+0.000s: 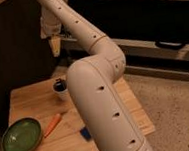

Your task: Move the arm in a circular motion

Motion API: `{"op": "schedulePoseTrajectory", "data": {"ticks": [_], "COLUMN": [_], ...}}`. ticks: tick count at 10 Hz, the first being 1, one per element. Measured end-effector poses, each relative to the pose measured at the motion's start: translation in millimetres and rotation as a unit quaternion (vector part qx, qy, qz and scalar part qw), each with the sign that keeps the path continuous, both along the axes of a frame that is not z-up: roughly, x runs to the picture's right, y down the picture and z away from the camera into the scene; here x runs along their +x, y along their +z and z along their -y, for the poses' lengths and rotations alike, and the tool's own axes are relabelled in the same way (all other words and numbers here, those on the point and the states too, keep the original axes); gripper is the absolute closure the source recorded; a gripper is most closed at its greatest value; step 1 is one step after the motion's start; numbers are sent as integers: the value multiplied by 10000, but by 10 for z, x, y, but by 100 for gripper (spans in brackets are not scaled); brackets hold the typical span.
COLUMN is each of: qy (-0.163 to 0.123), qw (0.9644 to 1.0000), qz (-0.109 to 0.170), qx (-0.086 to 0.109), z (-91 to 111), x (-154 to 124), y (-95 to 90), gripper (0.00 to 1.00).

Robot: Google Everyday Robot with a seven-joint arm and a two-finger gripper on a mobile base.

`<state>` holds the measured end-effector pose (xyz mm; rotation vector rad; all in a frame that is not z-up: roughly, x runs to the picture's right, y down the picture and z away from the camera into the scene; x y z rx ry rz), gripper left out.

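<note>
The arm (103,99) rose from the bottom edge of the view as a thick white segment dotted with dark holes. It bent at a rounded elbow in the middle, then ran up and to the left to the top edge. From there its last part turned downward and ended in the beige pincer (55,45). The pincer pointed down in the air, high above the back of the wooden counter (32,98) and apart from everything on it. How far the pincer was open could not be told, but it held nothing.

On the counter, a white cup (61,87) with something dark inside stood near the back, roughly below the pincer and just beside the arm. A green bowl (22,137) sat at the front left corner. A carrot (52,124) lay tilted between the bowl and the arm. A blue thing (85,134) showed partly from behind the arm's lower segment. A speckled floor (166,103) lay to the right.
</note>
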<state>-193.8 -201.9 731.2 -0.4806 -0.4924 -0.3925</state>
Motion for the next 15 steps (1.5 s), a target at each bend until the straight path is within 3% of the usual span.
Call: {"op": "schedulePoseTrajectory", "data": {"ticks": [5,8,11,12,13,15], "qy": [465,1027,1622,1926,2089,2489], "qw": [9987,9935,9835,9764,9718,9587], "qz": [-205,-488,-794,-978,-1094,-1377], "qx": [67,78,82,62,47,-1], "z": [-103,-297,-536,-675,-753,-992], "x": [526,1122,1783,2112,2287,2708], "y": [-116,-243,-388,-461,-503,-608], "gripper": [20,20,20,20,20,20]}}
